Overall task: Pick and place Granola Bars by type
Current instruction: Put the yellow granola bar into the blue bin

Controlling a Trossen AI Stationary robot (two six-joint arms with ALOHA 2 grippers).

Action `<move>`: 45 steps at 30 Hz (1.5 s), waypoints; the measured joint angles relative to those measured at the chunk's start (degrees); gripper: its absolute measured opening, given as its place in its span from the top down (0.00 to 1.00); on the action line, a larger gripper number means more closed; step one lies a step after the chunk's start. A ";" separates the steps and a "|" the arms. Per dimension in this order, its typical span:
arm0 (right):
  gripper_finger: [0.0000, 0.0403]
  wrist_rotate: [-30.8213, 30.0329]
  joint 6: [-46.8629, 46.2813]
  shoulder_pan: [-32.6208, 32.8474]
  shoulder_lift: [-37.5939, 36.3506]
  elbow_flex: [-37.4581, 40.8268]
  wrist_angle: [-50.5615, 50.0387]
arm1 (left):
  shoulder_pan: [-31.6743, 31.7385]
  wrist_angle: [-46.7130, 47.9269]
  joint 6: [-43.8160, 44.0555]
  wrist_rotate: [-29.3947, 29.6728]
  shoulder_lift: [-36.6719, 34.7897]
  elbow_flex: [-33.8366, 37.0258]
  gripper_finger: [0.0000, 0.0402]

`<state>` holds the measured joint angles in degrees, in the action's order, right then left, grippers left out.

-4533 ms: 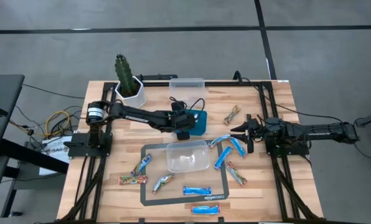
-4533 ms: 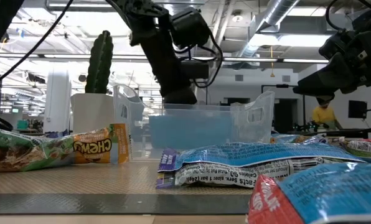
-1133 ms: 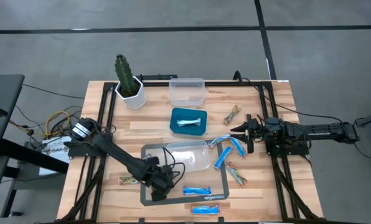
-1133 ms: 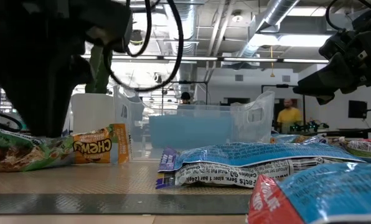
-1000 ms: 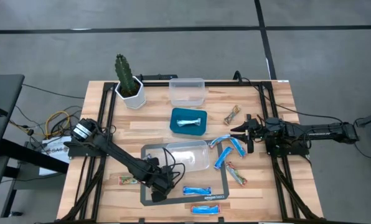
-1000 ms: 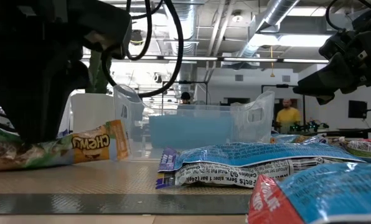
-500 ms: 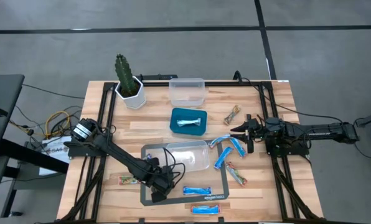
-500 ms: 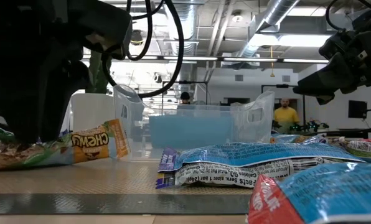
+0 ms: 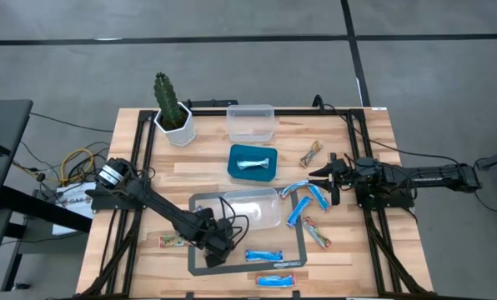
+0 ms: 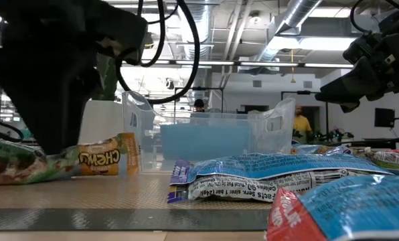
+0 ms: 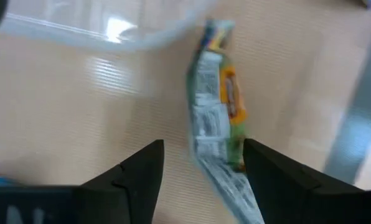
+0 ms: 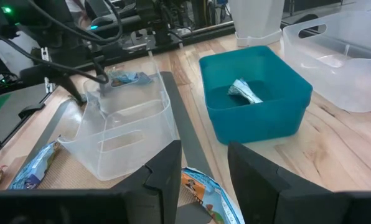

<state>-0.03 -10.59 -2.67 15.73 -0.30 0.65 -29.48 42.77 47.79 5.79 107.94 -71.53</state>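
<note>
Left gripper (image 11: 201, 168), low over the mat near the bench's front edge, has just spread wide around the green and orange granola bar (image 11: 216, 124), not yet gripped, so sorting waits on closing.

Two dark, matte arms, built of slim black links. The left arm (image 9: 161, 212) shows a silver ring at its base joint and loose black cables looping off the wrist. The right arm (image 9: 415, 177) carries blocky black housings. Both have smooth, flat black fingers (image 11: 136, 177).
</note>
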 joint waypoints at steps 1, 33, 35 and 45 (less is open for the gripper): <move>0.69 0.00 0.00 0.02 0.00 0.00 0.00 | 0.18 0.38 0.00 0.40 0.00 0.00 0.48; 0.69 0.00 0.00 0.00 -0.02 0.00 0.02 | 0.85 -2.89 -3.66 -4.67 2.56 -0.02 0.81; 0.69 0.00 0.00 0.02 -0.02 0.00 0.02 | 0.85 -2.91 -3.67 -4.67 2.56 -0.02 0.85; 0.69 0.00 0.01 0.01 -0.02 0.00 0.02 | 0.62 -2.40 -3.65 -4.51 0.46 0.07 0.87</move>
<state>-0.03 -10.58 -2.67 15.70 -0.30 0.67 -28.85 40.37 44.14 1.28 108.40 -71.46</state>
